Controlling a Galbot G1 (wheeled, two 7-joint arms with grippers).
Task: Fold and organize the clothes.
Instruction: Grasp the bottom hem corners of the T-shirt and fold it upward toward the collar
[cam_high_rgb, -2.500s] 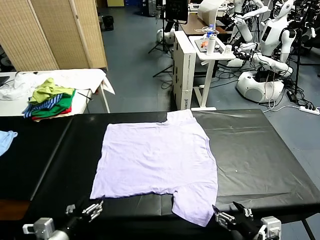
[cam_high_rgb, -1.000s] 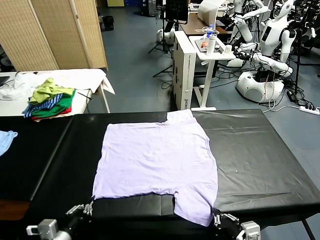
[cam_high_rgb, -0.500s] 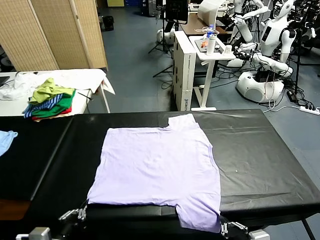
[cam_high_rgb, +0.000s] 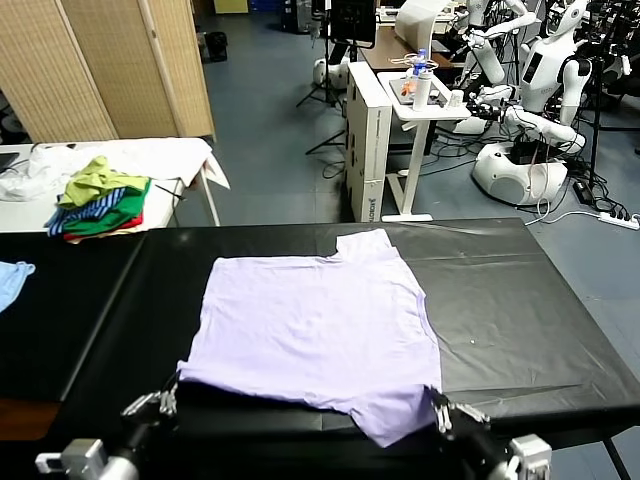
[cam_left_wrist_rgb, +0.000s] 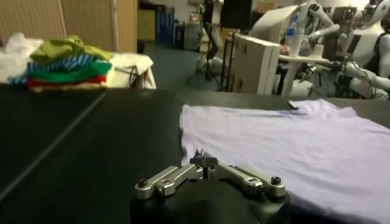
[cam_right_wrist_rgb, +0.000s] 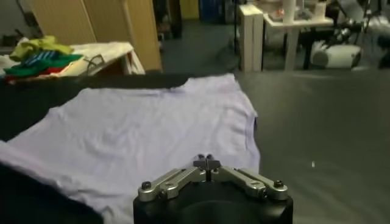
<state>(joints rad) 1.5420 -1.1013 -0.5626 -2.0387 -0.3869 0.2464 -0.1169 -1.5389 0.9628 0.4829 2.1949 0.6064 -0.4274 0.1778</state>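
The black table (cam_high_rgb: 520, 300) carries the lavender T-shirt (cam_high_rgb: 315, 325), spread flat ahead of me with its long axis running across my front and its near edge raised off the surface. My left gripper (cam_high_rgb: 165, 400) is pinched on the near left corner, my right gripper (cam_high_rgb: 437, 408) on the near right corner beside the sleeve. Most of the shirt lies beyond both, so I judge the fold goes forward, each arm equally close.
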